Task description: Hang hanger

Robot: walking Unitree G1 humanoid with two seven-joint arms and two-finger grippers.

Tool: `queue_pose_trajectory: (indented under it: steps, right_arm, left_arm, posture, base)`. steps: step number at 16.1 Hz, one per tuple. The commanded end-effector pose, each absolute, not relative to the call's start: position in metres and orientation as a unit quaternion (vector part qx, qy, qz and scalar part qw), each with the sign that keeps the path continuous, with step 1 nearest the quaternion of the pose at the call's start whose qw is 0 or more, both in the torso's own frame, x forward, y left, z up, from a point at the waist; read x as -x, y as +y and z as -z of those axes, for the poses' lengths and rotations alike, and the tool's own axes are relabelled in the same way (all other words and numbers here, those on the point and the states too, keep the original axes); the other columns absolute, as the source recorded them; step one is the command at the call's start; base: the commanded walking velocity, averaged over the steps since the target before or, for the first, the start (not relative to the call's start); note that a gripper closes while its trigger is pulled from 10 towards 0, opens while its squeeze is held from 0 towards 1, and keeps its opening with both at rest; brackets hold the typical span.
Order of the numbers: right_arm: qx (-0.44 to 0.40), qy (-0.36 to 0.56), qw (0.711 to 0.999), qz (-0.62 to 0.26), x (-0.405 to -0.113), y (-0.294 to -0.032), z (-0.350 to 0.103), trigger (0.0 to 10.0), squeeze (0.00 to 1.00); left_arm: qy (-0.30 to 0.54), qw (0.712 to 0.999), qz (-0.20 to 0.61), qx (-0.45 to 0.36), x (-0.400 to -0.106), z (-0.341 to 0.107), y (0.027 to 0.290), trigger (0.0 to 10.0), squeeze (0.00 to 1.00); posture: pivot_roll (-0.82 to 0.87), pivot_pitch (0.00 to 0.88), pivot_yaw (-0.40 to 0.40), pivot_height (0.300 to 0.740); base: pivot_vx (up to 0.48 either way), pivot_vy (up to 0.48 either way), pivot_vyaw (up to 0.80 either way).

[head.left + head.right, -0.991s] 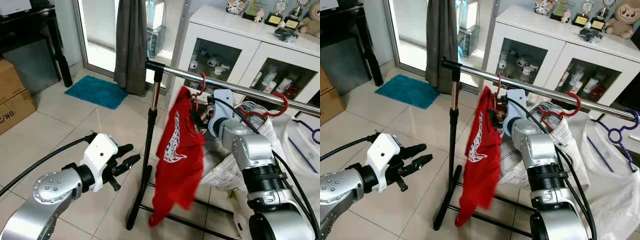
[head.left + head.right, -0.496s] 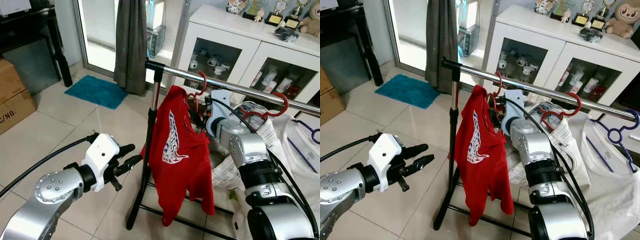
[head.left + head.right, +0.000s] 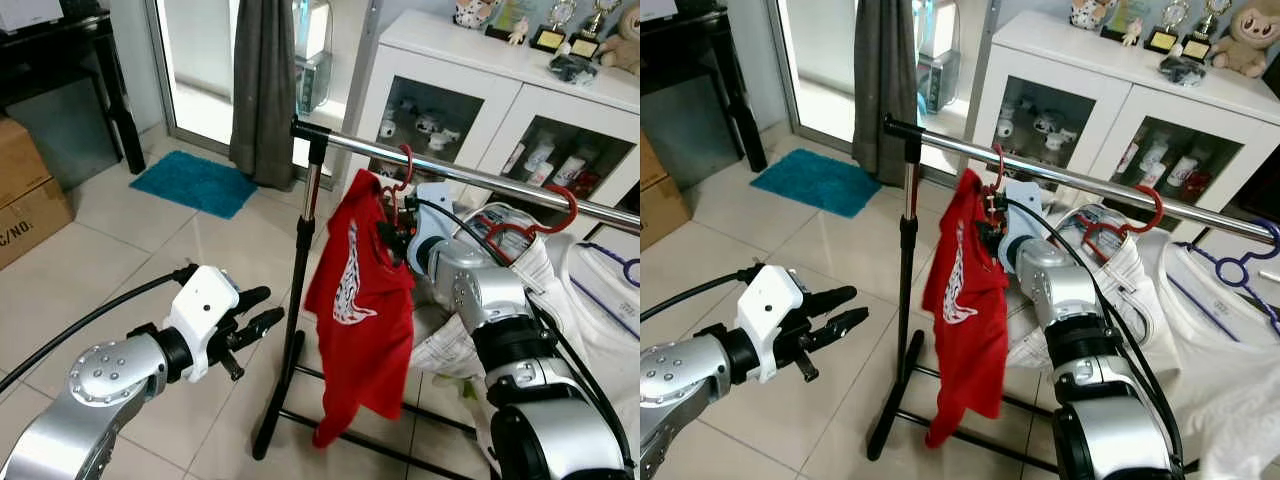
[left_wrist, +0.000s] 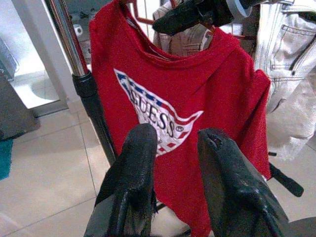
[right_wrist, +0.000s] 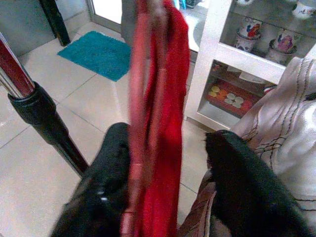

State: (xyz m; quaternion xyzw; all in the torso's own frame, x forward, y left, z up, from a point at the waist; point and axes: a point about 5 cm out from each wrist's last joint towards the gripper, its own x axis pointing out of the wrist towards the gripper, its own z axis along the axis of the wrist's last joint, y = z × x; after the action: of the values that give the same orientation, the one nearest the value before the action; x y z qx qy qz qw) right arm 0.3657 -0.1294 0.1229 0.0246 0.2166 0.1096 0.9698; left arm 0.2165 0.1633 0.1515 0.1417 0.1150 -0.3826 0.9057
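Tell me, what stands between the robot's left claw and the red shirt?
The rack's black upright pole stands between the left claw and the red shirt in the head views; under the gap lies tiled floor.

Right hand (image 5: pixel 163 187) raised, fingers spread — left hand (image 3: pixel 250 320) forward, parted.

Chrome rail (image 3: pixel 480 176) carries red hanger (image 3: pixel 401 172) with red T-shirt (image 3: pixel 357 300).
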Motion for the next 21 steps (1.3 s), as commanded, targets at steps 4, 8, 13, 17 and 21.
queue_pose_trajectory:
  steps: [4, 8, 13, 17, 21]
  right_arm:
    - [-0.031, 0.210, 0.972, -0.100, -0.370, -0.135, -0.126, 0.0, 0.00]
    - [-0.030, 0.203, 0.974, -0.096, -0.370, -0.137, -0.127, 0.0, 0.00]
    - [-0.012, 0.176, 0.976, -0.127, -0.365, -0.138, -0.135, 0.0, 0.00]
    - [0.044, 0.160, 0.969, -0.182, -0.358, -0.135, -0.140, 0.0, 0.00]
    - [0.046, 0.155, 0.970, -0.184, -0.357, -0.136, -0.141, 0.0, 0.00]
  left_arm:
    - [0.110, 0.900, 0.393, -0.151, -0.218, -0.155, 0.160, 10.0, 0.00]
    - [0.110, 0.900, 0.394, -0.153, -0.219, -0.154, 0.160, 10.0, 0.00]
    - [0.111, 0.899, 0.395, -0.154, -0.217, -0.152, 0.157, 10.0, 0.00]
    - [0.112, 0.901, 0.391, -0.154, -0.217, -0.151, 0.156, 10.0, 0.00]
    - [0.115, 0.905, 0.381, -0.153, -0.217, -0.148, 0.156, 10.0, 0.00]
  posture:
    - [0.00, 0.000, -0.126, 0.740]
    - [-0.01, 0.000, -0.121, 0.740]
    - [-0.02, 0.000, -0.115, 0.740]
    - [-0.01, 0.000, -0.124, 0.740]
    - [-0.01, 0.000, -0.126, 0.740]
  base:
    - [0.000, 0.000, 0.00]
    - [0.000, 0.000, 0.00]
    - [0.000, 0.000, 0.00]
    - [0.000, 0.000, 0.00]
    - [0.000, 0.000, 0.00]
